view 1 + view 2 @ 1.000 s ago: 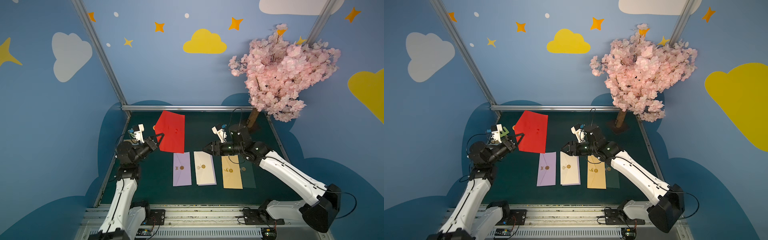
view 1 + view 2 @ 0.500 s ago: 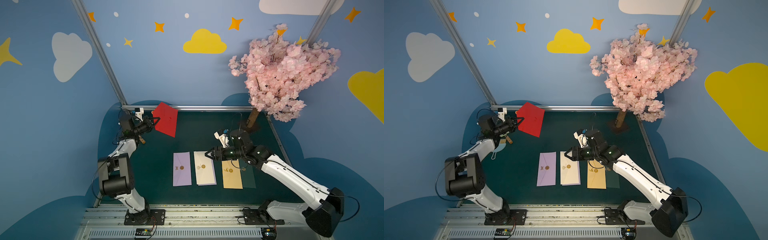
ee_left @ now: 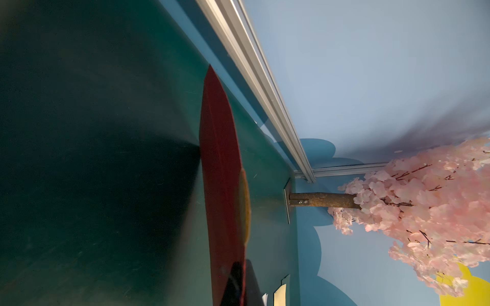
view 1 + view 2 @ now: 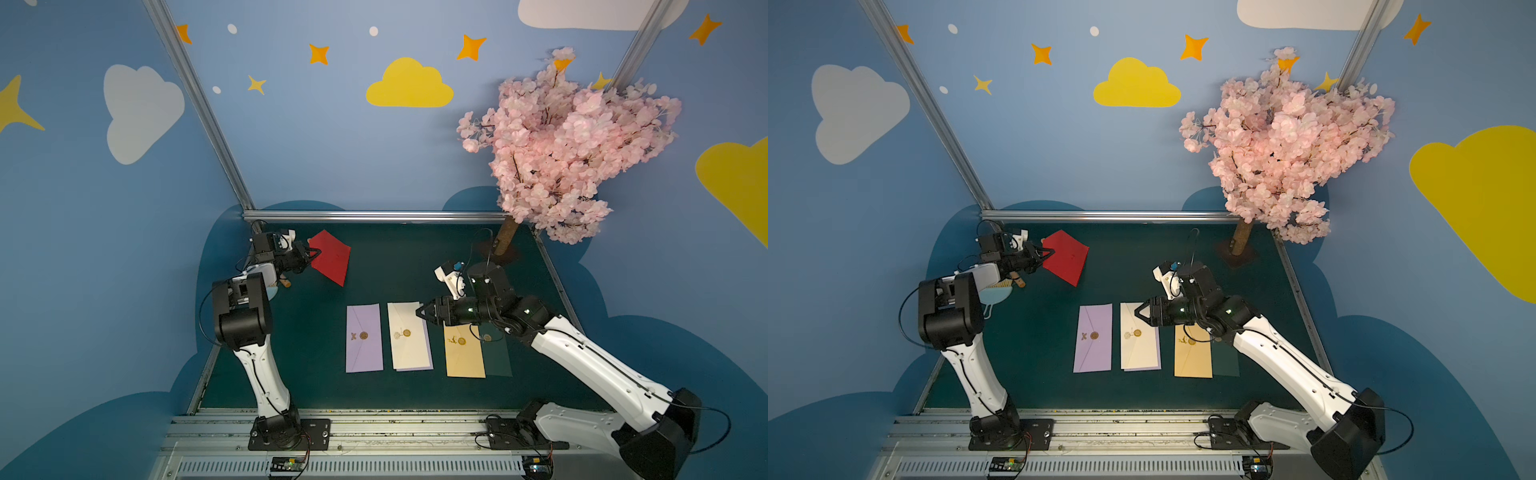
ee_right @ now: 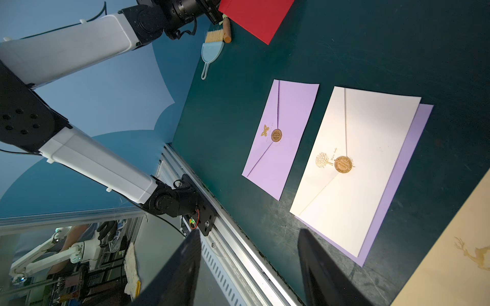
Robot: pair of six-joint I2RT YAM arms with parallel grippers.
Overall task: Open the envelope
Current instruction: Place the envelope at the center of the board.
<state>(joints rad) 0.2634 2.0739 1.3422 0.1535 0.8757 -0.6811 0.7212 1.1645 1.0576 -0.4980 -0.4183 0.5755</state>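
Red envelope lowered far-left, left hand clamped on its edge; right hand apart.

A red envelope, lilac envelope, cream envelope, tan envelope, gold seals, dark green table.

Left arm and right arm: white shells, chunky black joints, thin black cables. Left hand and right hand all black.

Mat centre open; red envelope back-left, envelope row front, tree back-right.
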